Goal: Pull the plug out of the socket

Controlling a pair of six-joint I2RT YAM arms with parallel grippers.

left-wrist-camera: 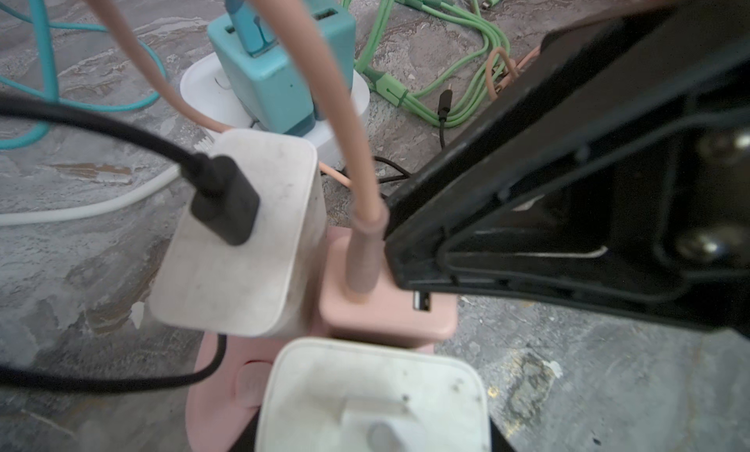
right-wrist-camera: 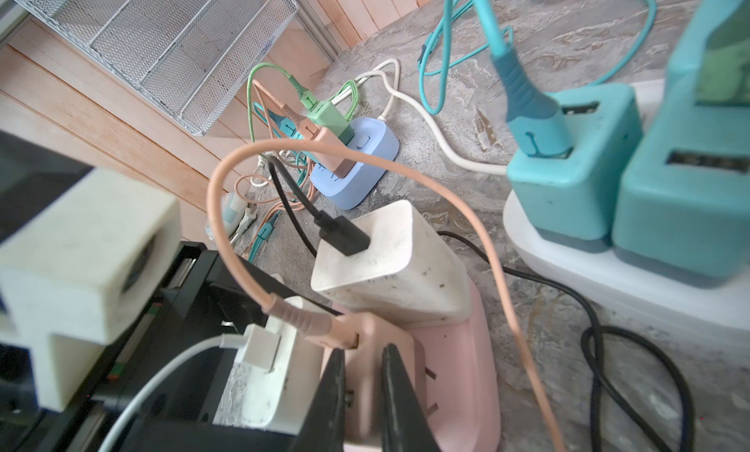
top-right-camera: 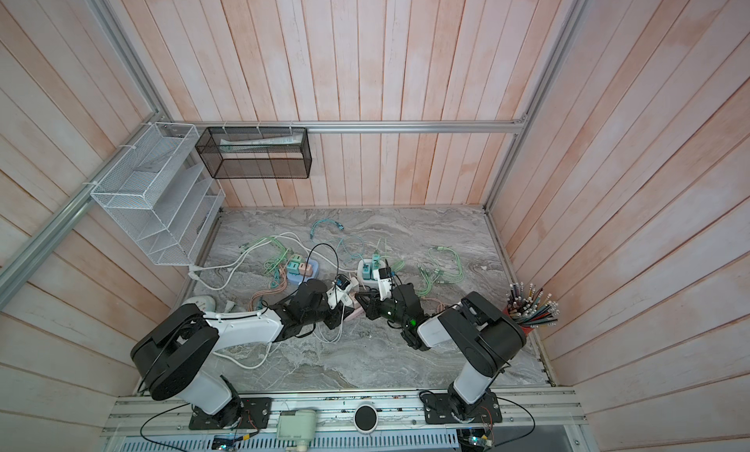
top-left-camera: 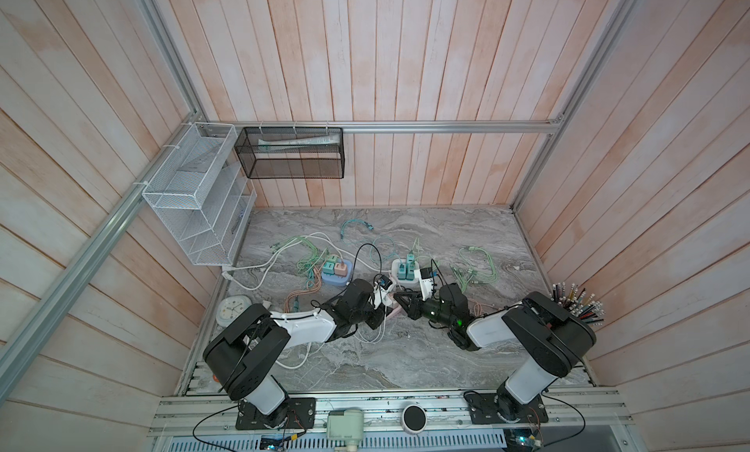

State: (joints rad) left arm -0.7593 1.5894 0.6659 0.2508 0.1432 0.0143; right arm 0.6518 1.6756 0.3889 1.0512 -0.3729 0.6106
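A pink socket strip (right-wrist-camera: 458, 368) lies flat on the grey marbled surface (left-wrist-camera: 568, 368), with three plugs seated in it. The pink plug (left-wrist-camera: 385, 312), judged to be the one to come off, sits on the strip's face. The right claw (right-wrist-camera: 362, 354) is slightly open close to it, not yet holding it. The left claw (right-wrist-camera: 284, 368) is closed around a white plug (left-wrist-camera: 365, 389) just beside it on the strip. A second white plug (left-wrist-camera: 239, 243), carrying a black cable, also stands beside the pink one.

The pull is best made straight off the strip's face, without sideways rocking. The strip looks light and may be lifted along with the plug, so it should be kept pressed down. A hold through the white plug is a weak anchor, since that plug may be drawn out instead. The pink cable (left-wrist-camera: 349, 125) arching overhead should be kept from snagging.

The pink plug stands upright, its long axis square to the strip's face. Its port face points up and away from the strip. Its pins are hidden and are judged to point down into the strip.
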